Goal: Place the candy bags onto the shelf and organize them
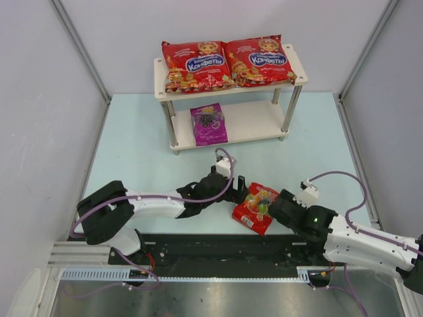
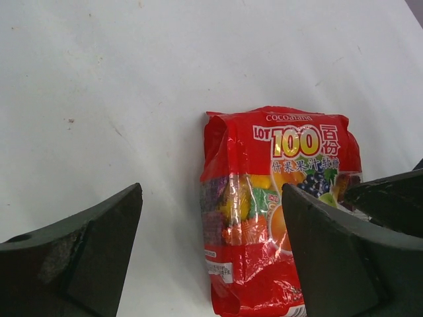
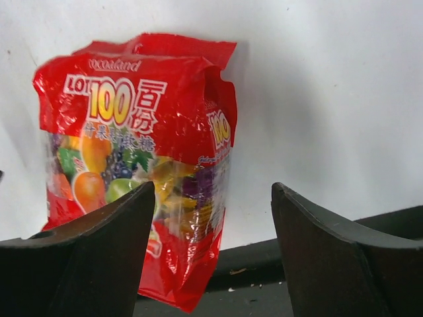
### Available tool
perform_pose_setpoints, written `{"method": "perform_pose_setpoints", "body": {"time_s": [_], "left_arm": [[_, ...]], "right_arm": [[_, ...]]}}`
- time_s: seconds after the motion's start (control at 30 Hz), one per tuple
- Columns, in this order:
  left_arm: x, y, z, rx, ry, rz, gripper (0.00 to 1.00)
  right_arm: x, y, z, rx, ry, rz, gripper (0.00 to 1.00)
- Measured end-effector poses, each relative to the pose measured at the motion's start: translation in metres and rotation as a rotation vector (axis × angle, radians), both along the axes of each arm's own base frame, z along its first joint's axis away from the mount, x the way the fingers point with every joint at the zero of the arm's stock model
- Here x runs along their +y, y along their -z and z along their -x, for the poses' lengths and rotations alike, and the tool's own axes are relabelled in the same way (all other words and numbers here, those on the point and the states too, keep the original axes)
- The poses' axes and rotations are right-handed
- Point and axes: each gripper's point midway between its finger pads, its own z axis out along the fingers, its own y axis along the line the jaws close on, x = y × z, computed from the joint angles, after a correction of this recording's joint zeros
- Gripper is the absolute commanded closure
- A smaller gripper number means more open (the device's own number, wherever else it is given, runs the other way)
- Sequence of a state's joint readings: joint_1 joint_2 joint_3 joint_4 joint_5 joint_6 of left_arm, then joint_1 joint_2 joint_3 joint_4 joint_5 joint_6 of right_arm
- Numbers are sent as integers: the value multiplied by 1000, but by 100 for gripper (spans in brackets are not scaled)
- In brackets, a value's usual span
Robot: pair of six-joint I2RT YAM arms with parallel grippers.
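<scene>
Well, both of my tools sit low over the pale blue surface (image 1: 132, 145). The small red bag (image 1: 256, 208) of fruit gummies lies flat between them, near the front edge and well apart from the shelf (image 1: 264, 119). My left tool (image 1: 236, 187) is at the bag's upper left corner, fingers spread wide. In its wrist camera one finger stands over bare surface and the other crosses in front of the bag's printed face (whether it touches the plastic, I cannot tell). My right tool (image 1: 281, 201) is at the bag's opposite side, also spread and pinching nothing. In its own camera the bag shows partly behind one finger and partly in the gap, while the other finger stands clear of it. On the shelf's top board the left large red bag (image 1: 196, 65) and the right large red bag (image 1: 259, 61) lie side by side, touching, and fill most of its width. The purple bag (image 1: 209, 124) lies on the lower board, toward its left end.
</scene>
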State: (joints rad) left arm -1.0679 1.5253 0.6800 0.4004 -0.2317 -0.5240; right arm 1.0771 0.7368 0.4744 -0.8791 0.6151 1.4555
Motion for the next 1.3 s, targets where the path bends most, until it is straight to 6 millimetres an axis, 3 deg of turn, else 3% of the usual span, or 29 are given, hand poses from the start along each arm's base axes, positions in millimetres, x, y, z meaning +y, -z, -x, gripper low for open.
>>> {"method": "perform_pose_setpoints", "body": {"time_s": [0.1,0.23,0.4,0.43,0.67,1.03,1.3], "left_arm": [[-2,-2,1,-1,5,4,11],[-3,-1,3,-1,10,3,16],[-5,2,6,7,18,-1,25],[-5,4,7,11,21,-5,25],[-9,16,15,45,36,-15,32],[-12,23,28,66,62,-21,35],[7,33,32,84,17,-46,36]], "right_arm": [[3,7,2,3,-17,-37,29],[10,9,0,2,-23,-95,45],[19,9,-2,-13,-52,-146,85],[20,9,-3,-16,-56,-152,99],[28,-3,-7,-56,-89,-198,100],[37,-39,-13,-124,-171,-190,100],[55,-64,-21,-161,-281,-109,100]]}}
